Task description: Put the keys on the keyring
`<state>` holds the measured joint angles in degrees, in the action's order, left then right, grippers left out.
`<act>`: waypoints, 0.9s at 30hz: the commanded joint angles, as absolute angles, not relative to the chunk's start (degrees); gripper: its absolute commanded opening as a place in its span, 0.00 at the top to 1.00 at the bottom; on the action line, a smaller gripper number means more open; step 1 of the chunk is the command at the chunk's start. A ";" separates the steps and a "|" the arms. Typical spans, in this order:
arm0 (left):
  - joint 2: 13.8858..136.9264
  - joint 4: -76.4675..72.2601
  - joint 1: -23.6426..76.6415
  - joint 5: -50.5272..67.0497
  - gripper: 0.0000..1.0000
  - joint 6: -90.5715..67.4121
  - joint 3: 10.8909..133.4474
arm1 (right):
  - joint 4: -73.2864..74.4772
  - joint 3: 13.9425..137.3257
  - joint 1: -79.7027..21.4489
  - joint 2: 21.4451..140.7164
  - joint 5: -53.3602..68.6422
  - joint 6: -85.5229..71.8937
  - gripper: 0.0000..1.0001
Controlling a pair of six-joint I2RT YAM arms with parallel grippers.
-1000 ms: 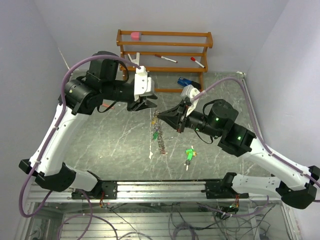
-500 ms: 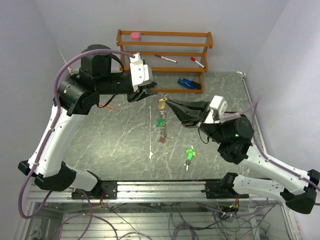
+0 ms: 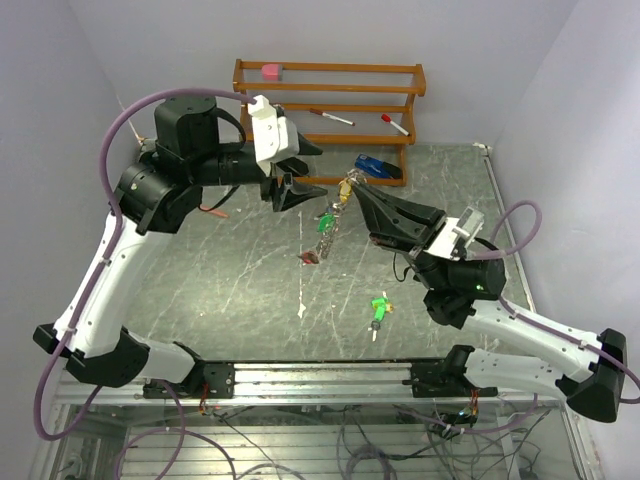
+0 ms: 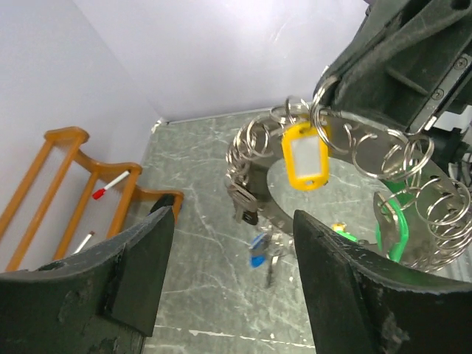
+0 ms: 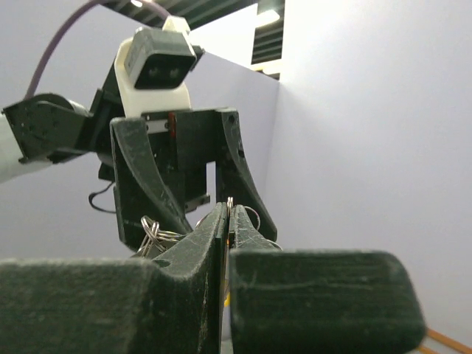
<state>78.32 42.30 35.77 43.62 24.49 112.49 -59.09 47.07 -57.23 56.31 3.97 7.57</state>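
**Ahead of the left gripper's tips: keyring hangs from the right gripper alone**

The right gripper (image 3: 354,189) is clamped hard on the top edge of the keyring (image 4: 237,158). The ring hangs in the air below its tips, with a yellow tag (image 4: 304,156) and the strung keys dangling. The left gripper (image 3: 303,172) has its jaws spread and holds nothing. The ring sits just ahead of its tips, apart from both fingers.

Risks:
- The hold is a thin edge pinch, so a quick swing of the right arm could set the bundle swaying and twist or slip the ring out.
- If the left jaws close again, they may catch the small loops instead of the ring band.
- A green key (image 3: 378,309) lies on the table, well below the right gripper, and is not yet strung.
- The ring's split seems turned away from the wrist views, though this is uncertain, and that would hamper threading.

Against one second ago:
- The left jaws were half closed near the ring and now stand wide and drawn back.
- The right gripper has carried the ring up and toward the wooden rack (image 3: 330,90), and the bundle has gone with it.
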 commanded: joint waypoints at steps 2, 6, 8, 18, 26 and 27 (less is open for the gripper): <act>78.26 38.52 35.60 47.88 0.22 21.66 110.87 | -66.57 48.41 -57.31 56.52 2.29 6.27 1.00; 79.02 38.15 35.60 48.20 0.21 21.92 112.86 | -65.04 50.19 -57.32 58.04 2.11 3.62 1.00; 79.52 39.27 35.59 47.67 0.22 23.34 115.18 | -63.78 50.95 -57.36 58.66 2.26 2.39 1.00; 79.29 40.05 35.55 48.76 0.24 24.89 115.30 | -51.34 55.19 -57.35 57.05 -0.81 -4.92 1.00; 79.58 43.13 35.59 50.97 0.23 29.08 113.62 | -44.93 57.03 -57.33 57.25 -0.99 -11.38 1.00; 79.62 43.65 35.60 49.95 0.23 29.77 113.68 | -44.46 56.98 -57.37 57.36 -0.71 -11.87 1.00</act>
